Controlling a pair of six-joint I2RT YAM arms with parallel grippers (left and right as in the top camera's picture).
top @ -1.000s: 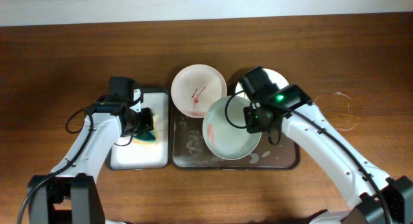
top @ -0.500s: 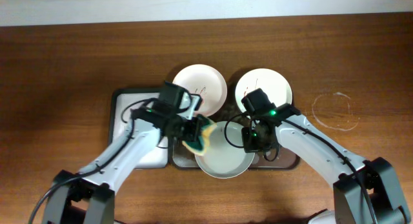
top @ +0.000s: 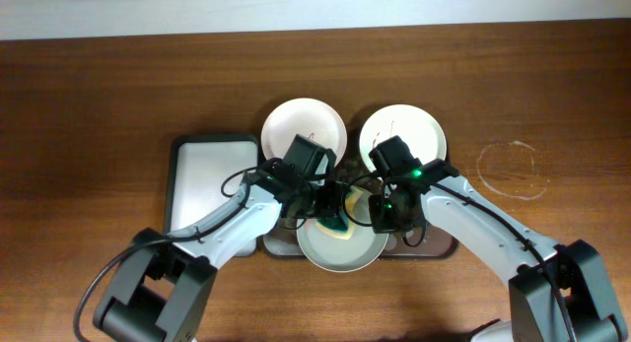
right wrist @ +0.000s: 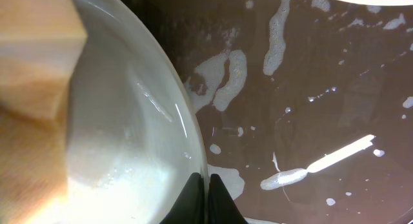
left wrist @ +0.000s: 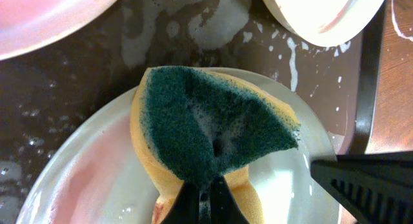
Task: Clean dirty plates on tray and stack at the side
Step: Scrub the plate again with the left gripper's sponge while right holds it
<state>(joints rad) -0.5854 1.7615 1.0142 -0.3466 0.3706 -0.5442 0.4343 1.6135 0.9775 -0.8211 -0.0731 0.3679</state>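
Observation:
A pale bluish-white plate (top: 340, 245) lies at the front of the dark wet tray (top: 434, 245). My right gripper (top: 380, 216) is shut on its right rim (right wrist: 193, 146). My left gripper (top: 317, 206) is shut on a yellow-and-green sponge (top: 335, 222) and presses it onto this plate (left wrist: 90, 179); the sponge (left wrist: 213, 130) is soapy. A white plate with red smears (top: 296, 127) sits at the tray's back left, and another white plate (top: 409, 133) at its back right.
A smaller white tray with a dark rim (top: 202, 189) lies left of the dark tray. Scattered wet patches and drops spot the dark tray's floor (right wrist: 310, 88). A faint ring mark (top: 511, 170) is on the wooden table at the right.
My left arm has moved right from the white tray with the sponge and set it on the pale plate. The right gripper brought the plate down to the tray's front and holds it.

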